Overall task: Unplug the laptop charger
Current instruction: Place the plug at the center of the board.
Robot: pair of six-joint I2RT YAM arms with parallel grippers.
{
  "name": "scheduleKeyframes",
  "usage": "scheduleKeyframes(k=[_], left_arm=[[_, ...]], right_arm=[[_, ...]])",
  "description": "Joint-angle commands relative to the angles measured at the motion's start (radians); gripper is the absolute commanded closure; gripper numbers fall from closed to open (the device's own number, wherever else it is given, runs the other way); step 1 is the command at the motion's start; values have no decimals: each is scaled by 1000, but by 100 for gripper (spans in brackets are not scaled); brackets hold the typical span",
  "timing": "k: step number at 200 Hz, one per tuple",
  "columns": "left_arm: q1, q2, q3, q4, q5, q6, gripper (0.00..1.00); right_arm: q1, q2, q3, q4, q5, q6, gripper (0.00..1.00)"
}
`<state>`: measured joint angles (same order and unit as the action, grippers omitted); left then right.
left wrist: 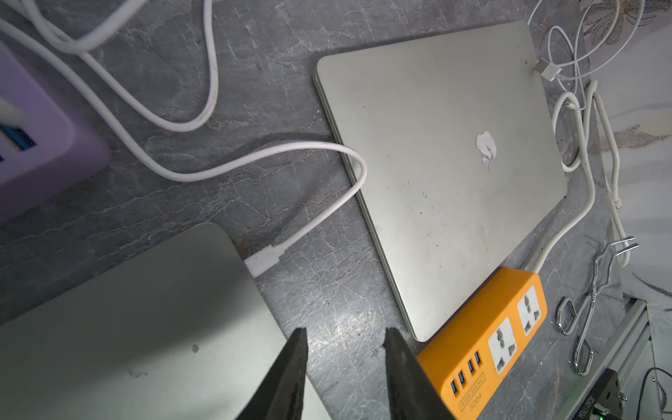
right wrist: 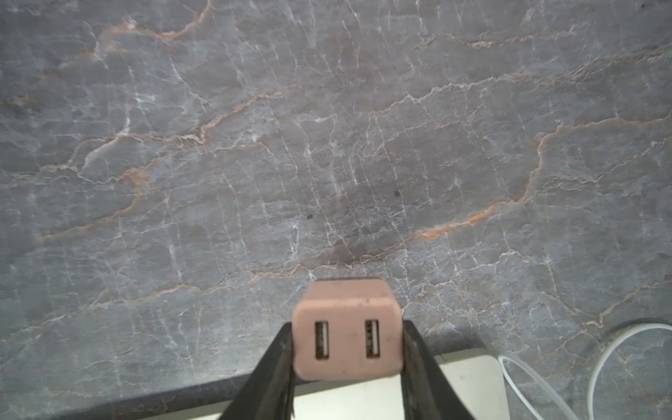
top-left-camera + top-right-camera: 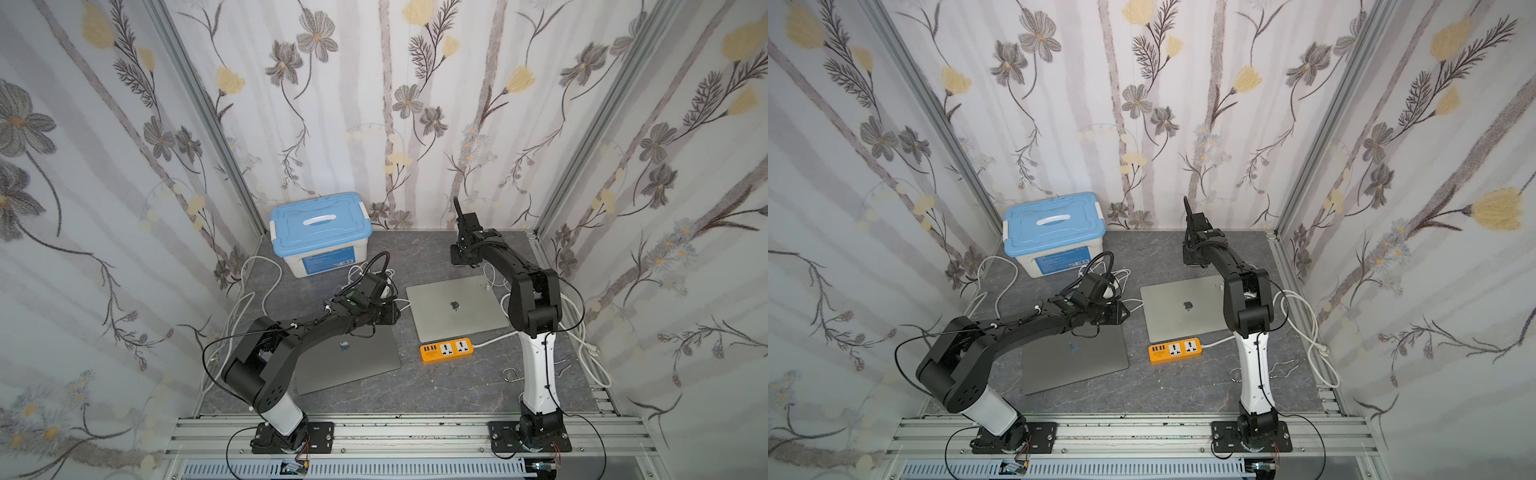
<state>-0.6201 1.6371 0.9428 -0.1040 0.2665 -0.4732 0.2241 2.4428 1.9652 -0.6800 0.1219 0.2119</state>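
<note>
**Two robot arms work over a grey stone-patterned table (image 3: 415,386), read here as a clock face with twelve at the back wall.**

Near the centre, the left gripper (image 1: 345,331) hovers with its jaws a little apart and nothing between them. It is just beside the far corner of the dark grey laptop (image 3: 349,359), which lies shut at seven o'clock.

The charger's white plug (image 1: 262,260) sits against that laptop's edge, apparently not yet pulled. Its white cable (image 1: 254,156) loops across the table and bends against the edge of the silver laptop (image 3: 455,305) at three o'clock. Where the cable ends cannot be seen.

At one o'clock, the right gripper (image 2: 347,323) is clamped on a pink adapter (image 2: 349,342) with two USB ports, held above the table. The orange power strip (image 3: 446,350) at four o'clock shows both sockets empty. A second, loose connector (image 1: 545,69) rests on the silver laptop's lid. A blue-lidded box (image 3: 320,230) stands at eleven o'clock.

Judged from this, the job is partway through. The adapter looks freed from its socket, while the plug at the grey laptop appears to be what is left. The left gripper seems placed to close on that plug and draw it straight out, away from the laptop's edge.
</note>
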Motion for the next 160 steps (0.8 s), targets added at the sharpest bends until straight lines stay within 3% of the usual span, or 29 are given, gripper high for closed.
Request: scheduleKeyframes(k=[1,95,160], left_arm=[[0,14,9,40,24,-2,61],[3,45,13,51,30,-13,61],[3,40,20,46,31,-20,62]], right_arm=[[-10,16,9,-2,-28,4,58],[-57,100,102,-32,-58,-2,52],[-44,48,81,52,-39,-26,50]])
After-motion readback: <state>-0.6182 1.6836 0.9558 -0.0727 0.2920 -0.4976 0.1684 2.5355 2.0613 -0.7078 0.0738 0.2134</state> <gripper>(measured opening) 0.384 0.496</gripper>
